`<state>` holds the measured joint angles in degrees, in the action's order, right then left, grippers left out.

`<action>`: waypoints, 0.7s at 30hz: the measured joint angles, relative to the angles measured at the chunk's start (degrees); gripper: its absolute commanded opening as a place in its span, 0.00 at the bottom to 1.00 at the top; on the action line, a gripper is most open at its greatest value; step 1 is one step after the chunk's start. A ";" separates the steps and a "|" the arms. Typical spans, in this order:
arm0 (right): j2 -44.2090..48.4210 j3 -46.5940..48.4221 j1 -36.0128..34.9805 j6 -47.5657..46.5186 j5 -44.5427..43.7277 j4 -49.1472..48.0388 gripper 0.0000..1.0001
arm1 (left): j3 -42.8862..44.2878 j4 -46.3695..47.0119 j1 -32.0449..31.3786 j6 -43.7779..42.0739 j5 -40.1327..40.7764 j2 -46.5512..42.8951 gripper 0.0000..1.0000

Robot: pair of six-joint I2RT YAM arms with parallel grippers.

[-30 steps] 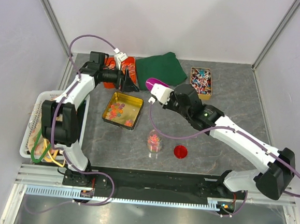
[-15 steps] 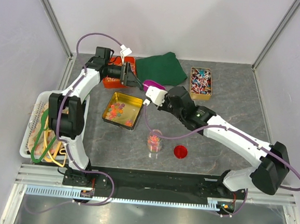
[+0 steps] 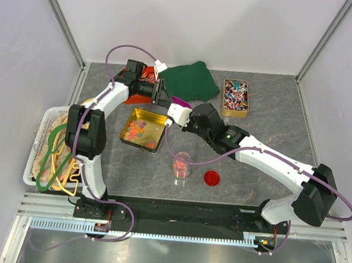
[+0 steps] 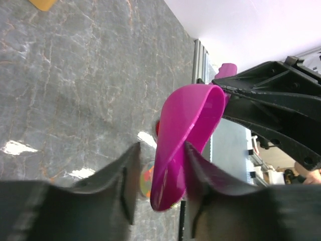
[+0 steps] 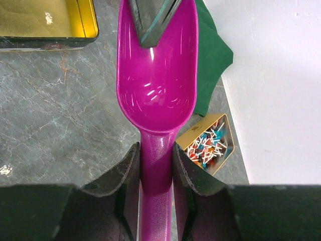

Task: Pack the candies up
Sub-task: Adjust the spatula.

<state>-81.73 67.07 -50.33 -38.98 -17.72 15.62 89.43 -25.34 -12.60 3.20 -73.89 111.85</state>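
The candies (image 3: 141,127), small orange, pink and yellow pieces, lie in a gold tin (image 3: 157,119); more fill a small clear cup (image 3: 181,166). My right gripper (image 5: 156,165) is shut on the handle of an empty magenta scoop (image 5: 156,75), held above the table behind the tin (image 3: 179,100). My left gripper (image 4: 155,186) reaches the scoop's bowl from the left (image 3: 166,97). Its jaws stand half closed around the bowl's front rim. One finger (image 4: 200,175) touches the scoop (image 4: 188,120). The other finger (image 4: 125,175) stands a little apart, with the cup (image 4: 146,178) showing through the gap.
A red lid (image 3: 212,178) lies right of the cup. A tin of small lollipops (image 3: 235,96) and a green cloth (image 3: 192,79) sit at the back. An orange tray (image 3: 145,74) lies back left, under the left arm. A white basket of hangers (image 3: 47,152) stands on the table's left edge.
My left arm has swung right from the orange tray to the scoop, and its jaws have narrowed around the bowl. My right arm has carried the scoop slightly left.
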 measured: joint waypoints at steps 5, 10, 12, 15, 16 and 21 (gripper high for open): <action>0.02 -0.11 -0.22 0.02 -0.61 0.00 0.00 | 0.15 0.13 -0.72 1.09 -0.37 0.76 0.06; 0.09 -0.37 -0.20 0.07 -0.63 0.22 0.29 | 0.46 0.15 -0.76 1.79 -1.51 1.29 0.02; 0.26 -0.66 -0.20 0.11 -0.52 0.02 0.36 | 0.52 0.17 -0.79 1.79 -1.70 1.49 0.02; 0.98 -1.40 0.11 0.59 0.85 -0.15 0.43 | 0.52 0.17 -1.01 1.79 -2.51 2.03 0.02; 1.33 -1.62 0.42 0.85 1.99 -0.17 0.53 | 0.52 0.15 -1.05 1.77 -2.86 2.16 0.02; 3.58 -1.84 3.45 2.47 8.52 -0.17 0.54 | 0.52 0.20 -1.62 1.73 -5.62 2.54 0.02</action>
<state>-78.15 65.23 -46.87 -36.51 -9.19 15.44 89.95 -25.15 -14.22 4.93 -79.50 114.39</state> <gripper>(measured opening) 0.540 0.179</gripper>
